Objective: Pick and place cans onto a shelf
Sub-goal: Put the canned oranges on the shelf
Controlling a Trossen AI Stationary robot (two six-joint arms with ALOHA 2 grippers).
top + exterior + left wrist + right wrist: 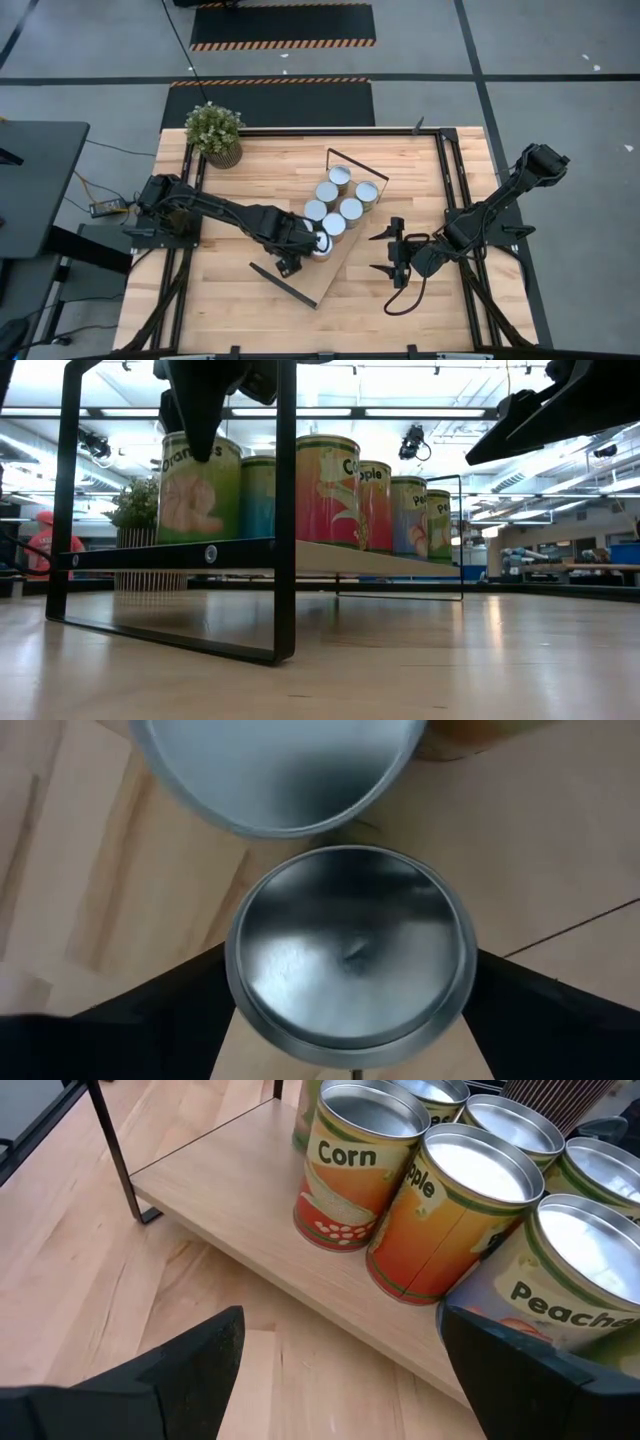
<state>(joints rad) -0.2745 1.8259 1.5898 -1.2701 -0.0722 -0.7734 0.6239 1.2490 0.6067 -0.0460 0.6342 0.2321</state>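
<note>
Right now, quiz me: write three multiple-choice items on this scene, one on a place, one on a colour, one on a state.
1. Where is the left pincer?
A. Over the potted plant
B. Around a can at one end of the shelf
C. Off the table

2. What colour are the shelf's wire frames?
A. Black
B. White
C. Red

3. What state is the right pincer in?
A. Shut on a tin
B. Out of sight
C. Open and empty

Answers:
1. B: its fingers flank the silver top in the left wrist view.
2. A: the low view shows dark bars.
3. C: nothing lies between its spread fingers beside the shelf.
</note>
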